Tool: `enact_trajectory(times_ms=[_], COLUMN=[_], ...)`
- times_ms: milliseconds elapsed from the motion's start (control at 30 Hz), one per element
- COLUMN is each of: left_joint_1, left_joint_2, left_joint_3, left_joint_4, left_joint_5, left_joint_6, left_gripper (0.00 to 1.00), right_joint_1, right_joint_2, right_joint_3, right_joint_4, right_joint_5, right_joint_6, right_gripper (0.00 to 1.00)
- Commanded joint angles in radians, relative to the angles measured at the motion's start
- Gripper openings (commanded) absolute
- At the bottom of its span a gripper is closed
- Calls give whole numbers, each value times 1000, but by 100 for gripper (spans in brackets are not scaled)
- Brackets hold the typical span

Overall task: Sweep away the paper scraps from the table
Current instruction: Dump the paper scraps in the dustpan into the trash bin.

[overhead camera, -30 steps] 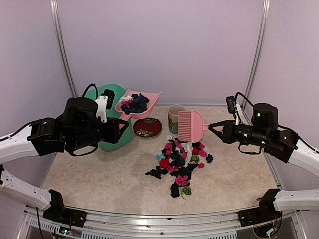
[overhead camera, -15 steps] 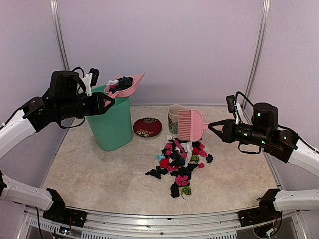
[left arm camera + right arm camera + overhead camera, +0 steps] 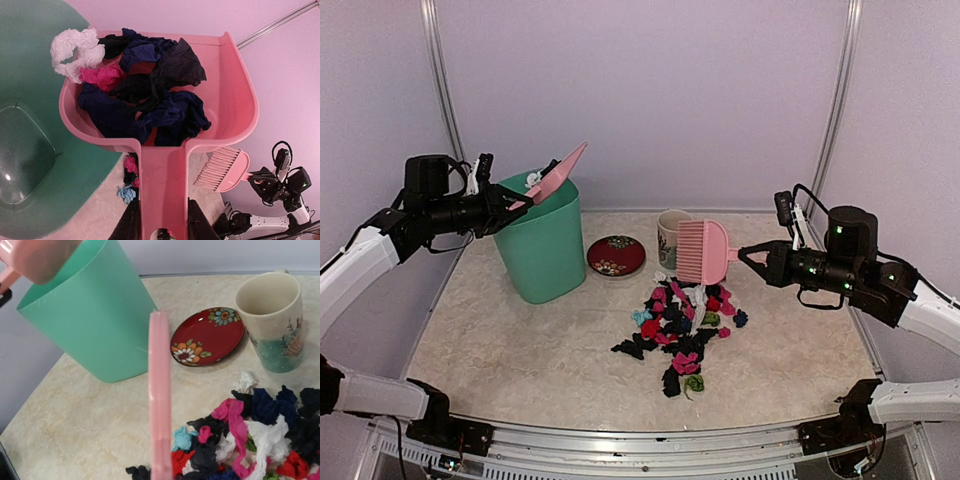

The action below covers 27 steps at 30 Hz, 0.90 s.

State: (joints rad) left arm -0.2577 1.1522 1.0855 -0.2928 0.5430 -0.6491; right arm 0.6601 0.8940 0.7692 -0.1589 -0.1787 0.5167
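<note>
From above, the left gripper (image 3: 508,207) clamps the handle of the pink dustpan (image 3: 558,172), which is tipped steeply over the green bin (image 3: 542,250) near the far left corner of the table (image 3: 500,350). The right gripper (image 3: 752,257) grips the pink brush (image 3: 702,250) above the paper scraps (image 3: 682,325) heaped right of centre. The left wrist view shows its fingers (image 3: 131,224) pressed against the handle, with more scraps in the pan. In the right wrist view the brush is edge-on and its fingers are unseen.

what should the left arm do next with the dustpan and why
Probably tip the dustpan further over the green bin. The left gripper has its jaws clamped on the handle and the pan hangs tilted at the bin's rim, yet the paper scraps lie piled inside it.
</note>
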Motion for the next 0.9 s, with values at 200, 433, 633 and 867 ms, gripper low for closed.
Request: enact_trajectory(times_ms=[200, 433, 633, 867], left_joint_1=[175, 267, 303, 310], left_joint_2=[-41, -31, -16, 25], left_joint_3=[-133, -246, -347, -425], left_joint_4=[386, 686, 990, 1344], left_joint_5=[345, 467, 502, 457], left_joint_6=[-335, -639, -955, -1294], left_gripper=[0, 0, 0, 0], right_joint_1=[-7, -8, -8, -8], right_joint_2=[1, 1, 1, 14], right_joint_3=[-13, -12, -15, -16], right_joint_4=[48, 55, 58, 69], right_joint_5=[2, -2, 1, -5], right_joint_6=[27, 39, 46, 52], right_gripper=[0, 0, 0, 0])
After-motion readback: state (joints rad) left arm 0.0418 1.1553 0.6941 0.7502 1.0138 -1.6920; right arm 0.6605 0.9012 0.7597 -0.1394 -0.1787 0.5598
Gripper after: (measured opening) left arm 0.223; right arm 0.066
